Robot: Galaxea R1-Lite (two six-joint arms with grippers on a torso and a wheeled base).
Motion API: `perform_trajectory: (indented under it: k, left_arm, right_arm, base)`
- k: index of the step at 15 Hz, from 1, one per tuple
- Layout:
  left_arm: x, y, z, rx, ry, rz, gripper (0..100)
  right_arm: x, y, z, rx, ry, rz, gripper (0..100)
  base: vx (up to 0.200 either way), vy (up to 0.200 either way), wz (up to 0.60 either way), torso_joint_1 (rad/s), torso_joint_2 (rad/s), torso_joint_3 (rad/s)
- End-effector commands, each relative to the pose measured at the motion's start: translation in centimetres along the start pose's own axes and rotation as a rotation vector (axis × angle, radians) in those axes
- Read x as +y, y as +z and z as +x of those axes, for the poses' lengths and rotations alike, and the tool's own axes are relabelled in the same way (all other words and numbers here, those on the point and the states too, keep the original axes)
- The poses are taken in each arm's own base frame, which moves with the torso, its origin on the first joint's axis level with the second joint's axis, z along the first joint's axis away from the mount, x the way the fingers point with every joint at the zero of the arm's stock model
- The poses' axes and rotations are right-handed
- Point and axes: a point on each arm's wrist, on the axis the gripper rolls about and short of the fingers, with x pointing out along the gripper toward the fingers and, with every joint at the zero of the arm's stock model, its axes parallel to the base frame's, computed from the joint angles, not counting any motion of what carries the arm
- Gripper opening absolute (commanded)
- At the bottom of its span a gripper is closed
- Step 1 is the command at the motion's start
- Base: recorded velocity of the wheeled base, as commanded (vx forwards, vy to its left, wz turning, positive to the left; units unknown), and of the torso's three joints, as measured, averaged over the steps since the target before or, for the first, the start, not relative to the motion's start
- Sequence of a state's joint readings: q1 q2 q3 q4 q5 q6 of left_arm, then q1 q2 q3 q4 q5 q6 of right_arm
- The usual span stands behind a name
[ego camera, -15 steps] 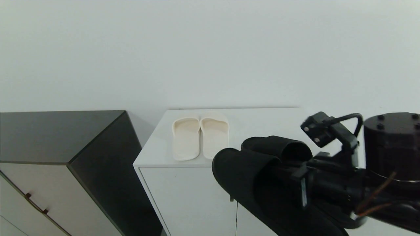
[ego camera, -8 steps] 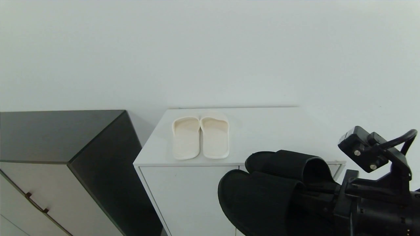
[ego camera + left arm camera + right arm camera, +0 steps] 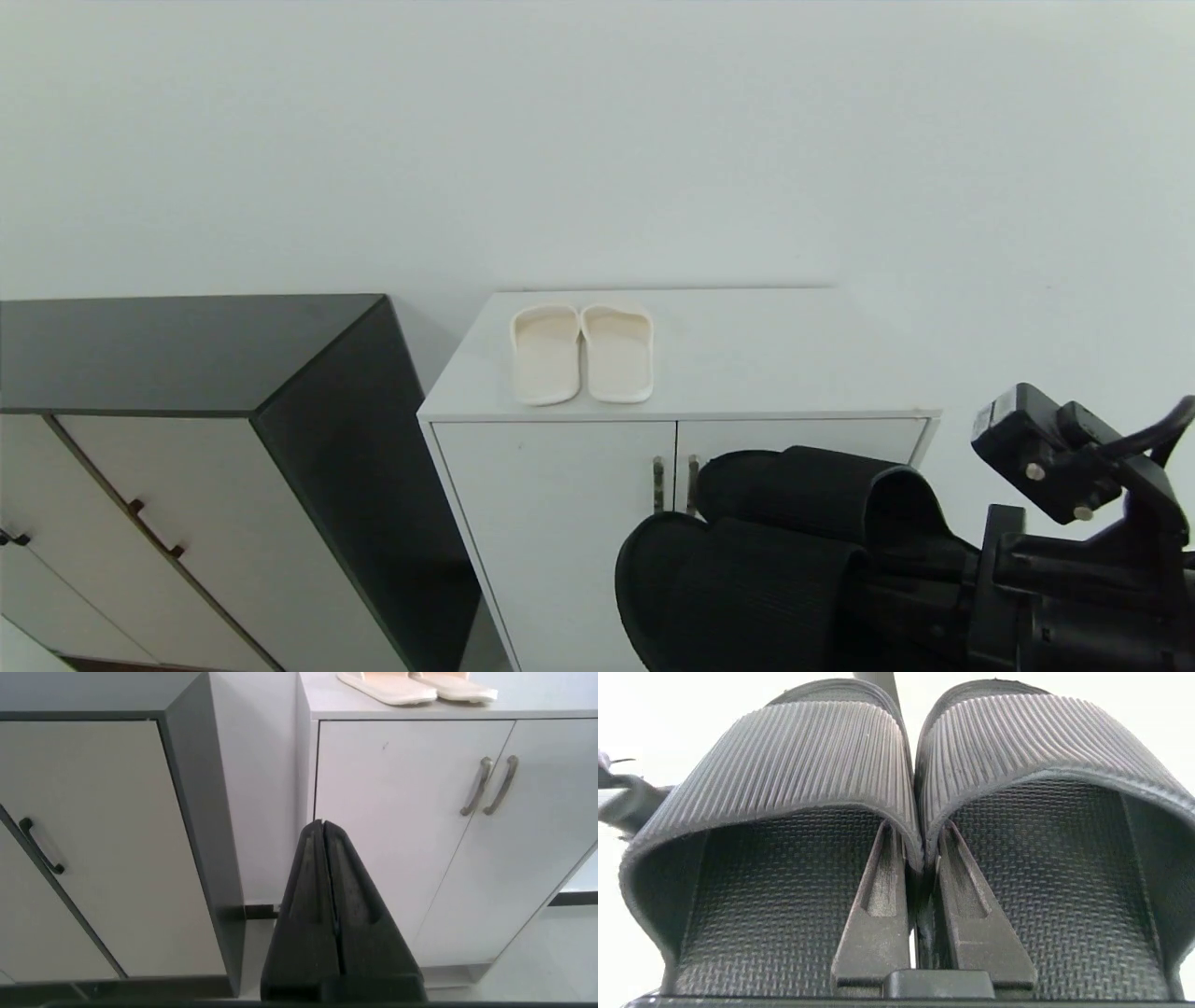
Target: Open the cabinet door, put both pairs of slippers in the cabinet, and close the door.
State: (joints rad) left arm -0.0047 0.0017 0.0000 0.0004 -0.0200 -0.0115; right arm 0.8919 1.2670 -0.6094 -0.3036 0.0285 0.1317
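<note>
Two pairs logged. Clamping black ribbed rubber slippers (image 3: 747, 569) by adjoining inner walls in right gripper (image 3: 918, 840), low before white two-door cabinet (image 3: 747, 355), doors (image 3: 551, 523) shut. Seeing cream slippers (image 3: 581, 353) side by side on cabinet top. Reading left gripper (image 3: 323, 833) fingers pressed together.

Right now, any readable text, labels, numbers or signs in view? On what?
None. No print, label or number shows on the white cabinet, the cream slippers, the black slippers or the dark cabinet.
</note>
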Motion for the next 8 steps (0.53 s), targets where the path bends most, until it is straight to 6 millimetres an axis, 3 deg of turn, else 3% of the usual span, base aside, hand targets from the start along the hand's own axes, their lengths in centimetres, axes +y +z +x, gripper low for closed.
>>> perform_trajectory:
  k: [1, 3, 8]
  left_arm:
    - [0.0, 0.0, 0.0, -0.001, 0.0, -0.001, 0]
    - [0.0, 0.01, 0.01, 0.001, 0.0, 0.001, 0]
    - [0.0, 0.01, 0.01, 0.001, 0.0, -0.001, 0]
  right_arm:
    - [-0.01, -0.15, 0.09, 0.008, -0.001, -0.004, 0]
    - [-0.03, -0.35, -0.01, 0.011, 0.0, -0.029, 0]
    - [-0.05, -0.54, -0.01, 0.019, 0.001, -0.032, 0]
  base:
    - [0.0, 0.0, 0.0, 0.0, 0.0, 0.0]
    - [0.0, 0.0, 0.0, 0.0, 0.0, 0.0]
    - [0.0, -0.2, 0.0, 0.004, 0.01, 0.0]
